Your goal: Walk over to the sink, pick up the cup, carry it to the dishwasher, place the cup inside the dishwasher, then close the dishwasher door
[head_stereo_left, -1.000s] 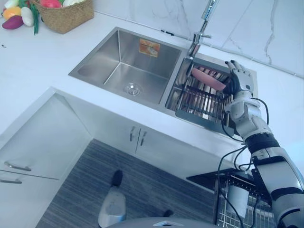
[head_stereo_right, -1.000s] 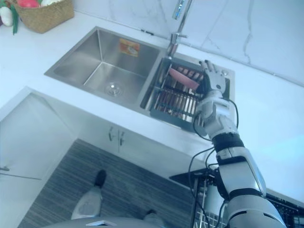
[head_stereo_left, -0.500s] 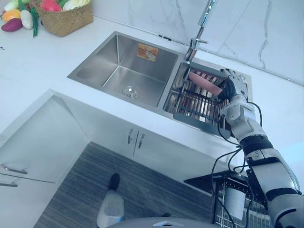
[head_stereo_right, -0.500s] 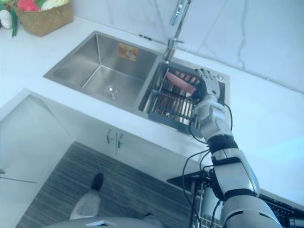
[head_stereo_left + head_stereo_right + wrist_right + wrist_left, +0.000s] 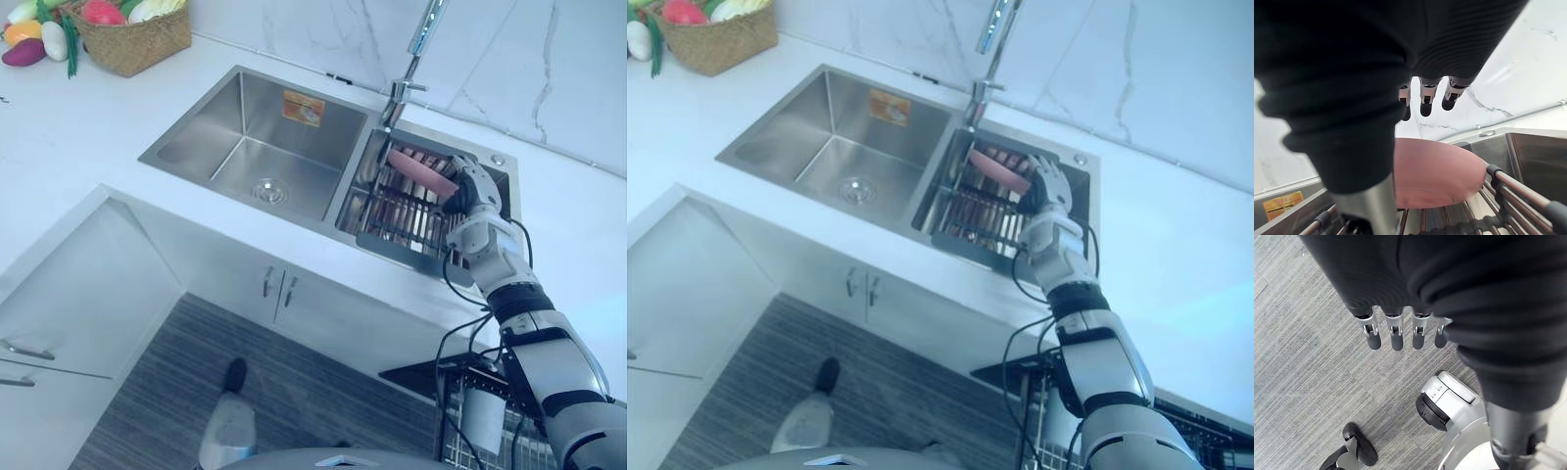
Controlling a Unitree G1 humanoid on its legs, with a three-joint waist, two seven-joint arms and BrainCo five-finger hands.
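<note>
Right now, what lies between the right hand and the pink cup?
Nothing: in the right wrist view, a bare gap separates the fingers of the right hand from the pink cup.

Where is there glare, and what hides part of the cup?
Left eye view: the counter glares white; the steel sink reflects light. Right wrist view: the dark cover of the right hand hides part of the cup; the wall behind is bright.

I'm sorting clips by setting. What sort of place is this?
Most likely a kitchen: a steel double sink with a tall faucet set in a white counter, cabinet doors below, and a basket of produce.
</note>
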